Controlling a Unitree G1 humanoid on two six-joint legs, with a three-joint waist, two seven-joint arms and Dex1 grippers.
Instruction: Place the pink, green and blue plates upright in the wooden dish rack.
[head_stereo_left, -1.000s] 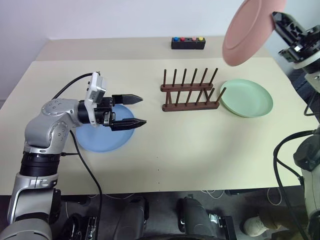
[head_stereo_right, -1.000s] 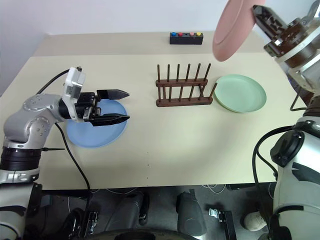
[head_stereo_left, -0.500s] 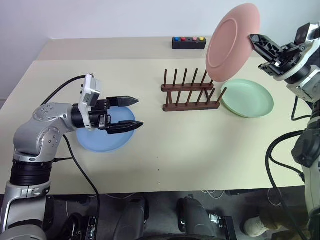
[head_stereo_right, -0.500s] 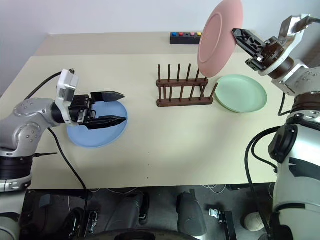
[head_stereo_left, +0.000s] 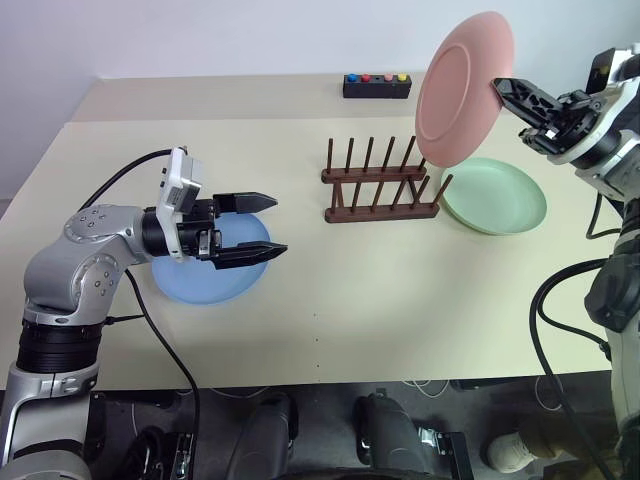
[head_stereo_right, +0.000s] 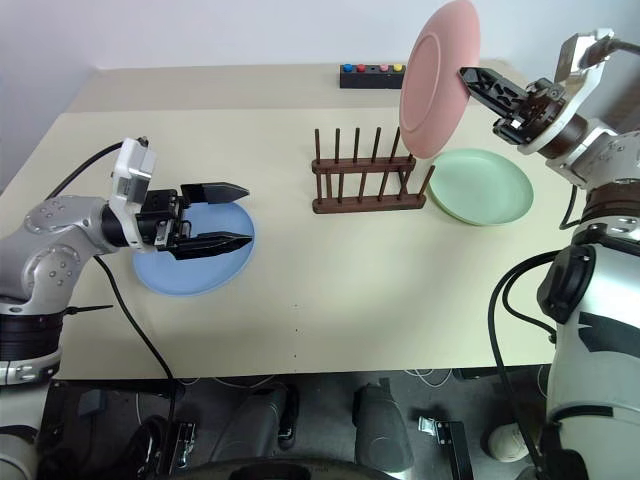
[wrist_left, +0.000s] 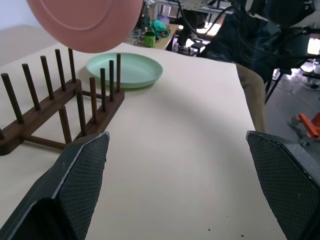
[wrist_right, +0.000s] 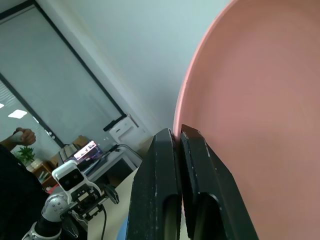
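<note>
Pastel plates, dark rack, pale tabletop

The pink plate (head_stereo_left: 465, 87) is a dusty salmon pink, plain and unpatterned; the green plate (head_stereo_left: 495, 196) is a pale mint, and the blue plate (head_stereo_left: 206, 272) a soft sky blue. The wooden dish rack (head_stereo_left: 380, 182) is dark brown throughout — rails and pegs alike. The table (head_stereo_left: 380, 290) is a flat cream-beige. At its far edge sits a small black box (head_stereo_left: 376, 86) with a row of buttons — blue, red, another red or pink, then yellow. The left gripper (head_stereo_left: 275, 222) has black fingers (wrist_left: 80, 175) with a fine cross-hatched texture on the pads; the right gripper (head_stereo_left: 497, 87) is black too.
</note>
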